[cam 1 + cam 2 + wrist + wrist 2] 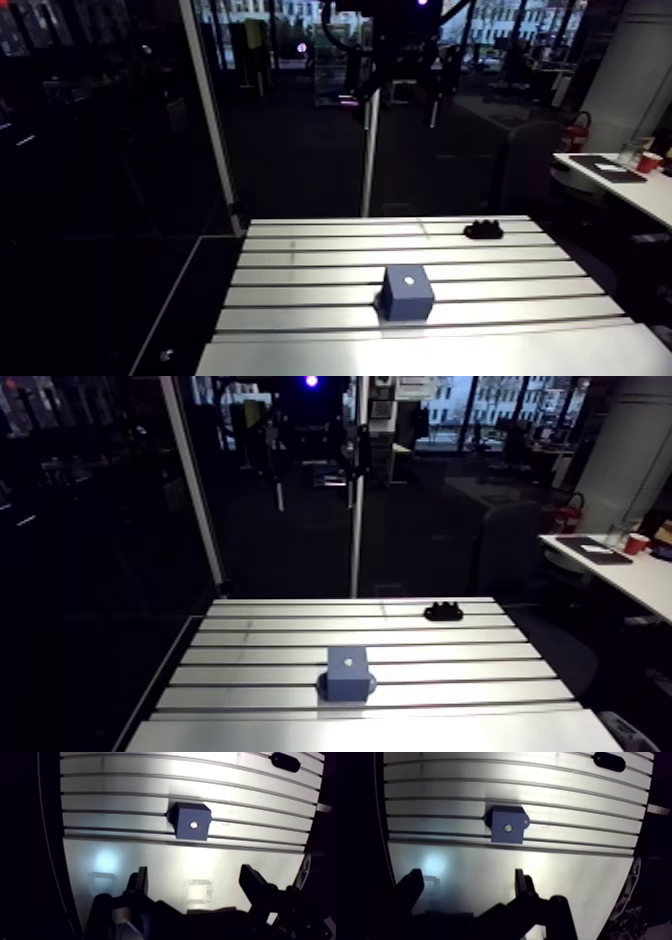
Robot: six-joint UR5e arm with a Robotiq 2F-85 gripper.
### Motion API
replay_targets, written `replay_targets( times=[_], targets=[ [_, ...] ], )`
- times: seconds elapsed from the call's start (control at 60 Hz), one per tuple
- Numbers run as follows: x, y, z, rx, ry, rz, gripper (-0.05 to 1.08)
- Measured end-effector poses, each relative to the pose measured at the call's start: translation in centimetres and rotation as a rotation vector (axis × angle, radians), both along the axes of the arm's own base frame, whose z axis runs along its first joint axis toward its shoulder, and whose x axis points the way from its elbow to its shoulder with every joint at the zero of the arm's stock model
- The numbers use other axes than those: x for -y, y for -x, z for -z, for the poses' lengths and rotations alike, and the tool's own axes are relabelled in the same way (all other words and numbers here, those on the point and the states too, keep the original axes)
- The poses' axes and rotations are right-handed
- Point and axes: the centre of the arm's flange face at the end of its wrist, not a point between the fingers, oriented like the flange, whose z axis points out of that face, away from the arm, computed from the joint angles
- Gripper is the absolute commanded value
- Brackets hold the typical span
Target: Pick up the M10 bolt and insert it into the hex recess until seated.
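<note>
Tool (pixel 195 873) first, since it's right up against the wrist view: both fingers (pixel 253 883) stand wide apart with nothing but bare table (pixel 125 859) between them, so it's empty-handed; ahead of it a blue block (pixel 191 819) sits across the slots, with a pale dot (pixel 193 825) in its top face, which I'd guess is the M10 bolt in the hex recess, since it's something shiny; well beyond the block, near the far edge, lies a small dark lump (pixel 483 229); probably a holder with several knobs, can't swear to it; so I'd call this the very end, bolt already in the recess; no more picking is called for, only keeping the gripper clear.
</note>
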Motion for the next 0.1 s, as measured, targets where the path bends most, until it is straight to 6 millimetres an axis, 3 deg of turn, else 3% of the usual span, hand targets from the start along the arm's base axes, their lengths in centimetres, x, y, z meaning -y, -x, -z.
replay_targets(
  times=[0.1],
  targets=[
    [0.04,0.02,-0.03,-0.001,0.000,-0.001,0.00]
  ],
)
